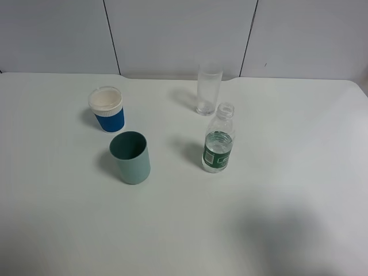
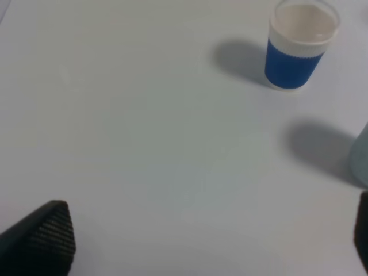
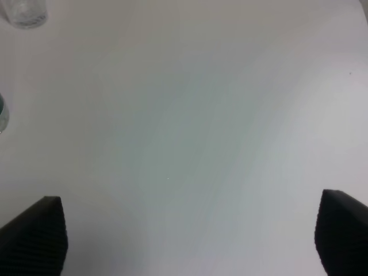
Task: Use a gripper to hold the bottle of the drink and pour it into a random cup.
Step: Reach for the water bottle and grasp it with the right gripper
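The bottle of the drink stands upright near the table's middle, clear with a dark green label and an open neck. Only its edge shows in the right wrist view. The teal-green cup stands to its left, open end up; a sliver of it shows in the left wrist view. Neither arm shows in the exterior high view. My left gripper is open and empty above bare table. My right gripper is open and empty, with the bottle off to one side.
A blue-sleeved white paper cup stands behind the teal cup and also shows in the left wrist view. A tall clear glass stands behind the bottle; its base shows in the right wrist view. The white table meets a panelled wall behind.
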Robot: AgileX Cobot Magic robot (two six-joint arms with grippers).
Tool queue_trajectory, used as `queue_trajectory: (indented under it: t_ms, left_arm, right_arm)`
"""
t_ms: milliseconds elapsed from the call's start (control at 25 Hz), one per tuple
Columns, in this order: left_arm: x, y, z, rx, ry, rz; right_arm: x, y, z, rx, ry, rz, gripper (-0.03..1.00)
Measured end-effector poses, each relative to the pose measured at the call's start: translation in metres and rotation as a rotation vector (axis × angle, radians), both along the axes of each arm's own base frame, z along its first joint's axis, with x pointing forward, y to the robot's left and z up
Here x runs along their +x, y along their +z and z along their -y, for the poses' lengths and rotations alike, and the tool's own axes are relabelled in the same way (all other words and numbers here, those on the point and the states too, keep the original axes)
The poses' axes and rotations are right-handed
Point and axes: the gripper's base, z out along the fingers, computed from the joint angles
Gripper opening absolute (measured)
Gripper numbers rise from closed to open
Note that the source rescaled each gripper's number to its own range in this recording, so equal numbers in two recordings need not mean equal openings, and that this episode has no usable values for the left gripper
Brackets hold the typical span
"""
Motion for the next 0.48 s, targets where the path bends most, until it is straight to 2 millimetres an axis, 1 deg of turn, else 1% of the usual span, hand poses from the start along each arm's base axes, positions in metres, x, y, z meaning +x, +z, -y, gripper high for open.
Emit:
queue_trajectory:
  t_ms: [120,200,320,480]
  left_arm:
    - [0.000,0.000,0.000,0.000,0.000,0.000]
    - [0.000,0.000,0.000,0.000,0.000,0.000]
    - [0.000,0.000,0.000,0.000,0.000,0.000]
    - [0.000,0.000,0.000,0.000,0.000,0.000]
  right_arm:
    - [0.000,0.000,0.000,0.000,0.000,0.002,0.88]
    - [-0.001,0.005,0.000,0.002,0.000,0.023,0.88]
    - [-0.003,0.023,0.000,0.008,0.000,0.085,0.88]
    - [0.008,0.049,-0.001,0.007,0.000,0.070,0.88]
